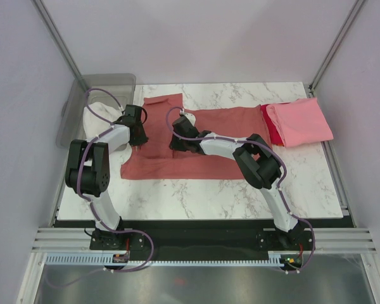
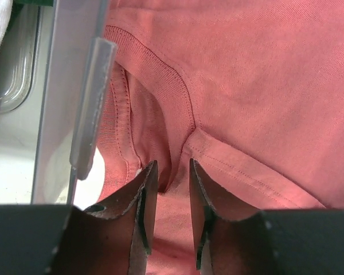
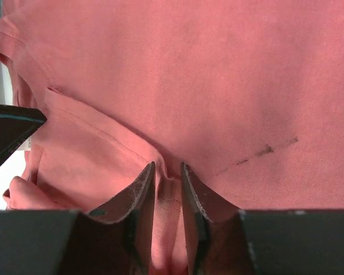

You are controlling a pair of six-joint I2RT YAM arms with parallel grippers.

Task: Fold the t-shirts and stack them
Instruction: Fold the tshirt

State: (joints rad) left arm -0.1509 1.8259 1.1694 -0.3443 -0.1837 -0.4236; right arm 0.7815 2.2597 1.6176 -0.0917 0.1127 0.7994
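marble worktop (image 1: 196, 196) under plain white booth walls, and both arms are down on the dusty salmon-red t-shirt (image 1: 158, 164). it lies spread across the middle of the slab, one flap reaching up toward the back edge. left jaws sit low over the shirt's left side, right by the ribbed collar (image 2: 160, 80). they stand slightly parted, a narrow gap with cloth showing through it. right jaws are just beside them, nearer the middle of the shirt. they're slightly parted too, with a small ridge of cloth rising in the gap and a folded edge of the fabric running up to it from the left. there's a dark smudge (image 3: 264, 152) on the cloth off to their right. over at the back right corner, the light pink t-shirt (image 1: 301, 123) lies folded on top of the bright red t-shirt (image 1: 271, 130), only a red strip peeking out at its left. back left stands a clear grey bin (image 1: 107, 77) with what looks like white cloth (image 1: 98, 114) spilling from it, hard to be sure from up here.
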